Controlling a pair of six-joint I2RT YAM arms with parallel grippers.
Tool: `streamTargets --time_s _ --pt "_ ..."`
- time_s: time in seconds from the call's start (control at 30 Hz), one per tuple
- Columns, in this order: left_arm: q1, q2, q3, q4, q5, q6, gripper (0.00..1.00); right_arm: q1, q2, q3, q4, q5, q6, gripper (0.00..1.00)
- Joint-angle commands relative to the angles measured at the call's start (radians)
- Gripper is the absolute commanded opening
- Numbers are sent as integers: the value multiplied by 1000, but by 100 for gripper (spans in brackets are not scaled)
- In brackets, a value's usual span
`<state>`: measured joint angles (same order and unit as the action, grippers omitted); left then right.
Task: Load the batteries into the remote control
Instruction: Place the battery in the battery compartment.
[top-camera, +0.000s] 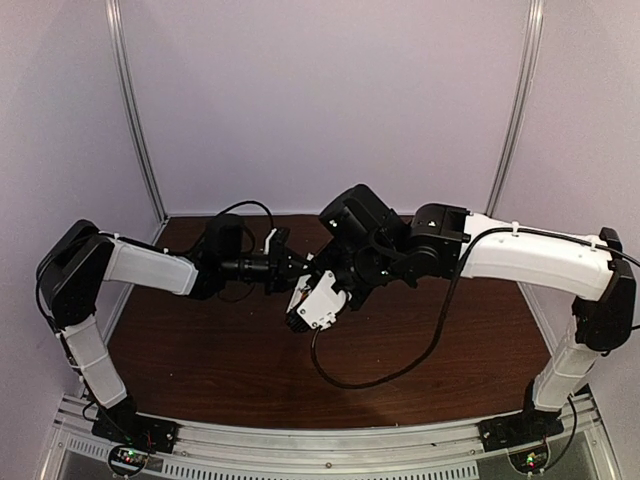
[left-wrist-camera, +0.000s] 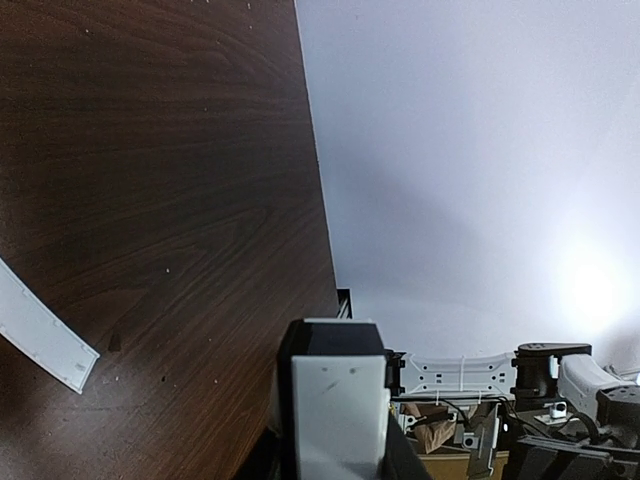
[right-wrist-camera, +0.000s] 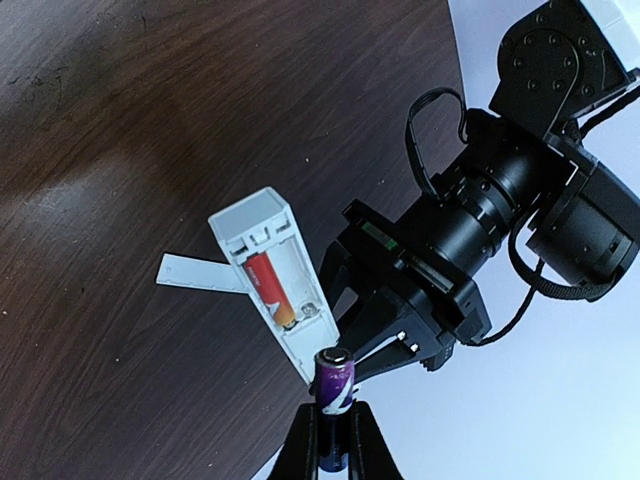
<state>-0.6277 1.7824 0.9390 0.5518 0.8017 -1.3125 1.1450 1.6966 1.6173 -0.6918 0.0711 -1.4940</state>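
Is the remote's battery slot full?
Half full: the red-orange battery lies in the slot of the remote; the purple battery is outside, in the right gripper.

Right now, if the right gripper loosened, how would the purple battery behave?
The purple battery is a smooth cylinder, so it would probably slip out and roll on the table. It looks rigid. Only its lower part sits between the fingers of the right gripper, so it may tilt when pressed.
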Motion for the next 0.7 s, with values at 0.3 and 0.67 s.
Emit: streamTargets --time_s 0.3,0.67 --pt "-35 8 77 -7 -8 -27 0 41 -27 -120 162 -38 -90 0" --pt "-36 -5 106 -55 -4 35 0 57 -20 -160 290 124 -132 0"
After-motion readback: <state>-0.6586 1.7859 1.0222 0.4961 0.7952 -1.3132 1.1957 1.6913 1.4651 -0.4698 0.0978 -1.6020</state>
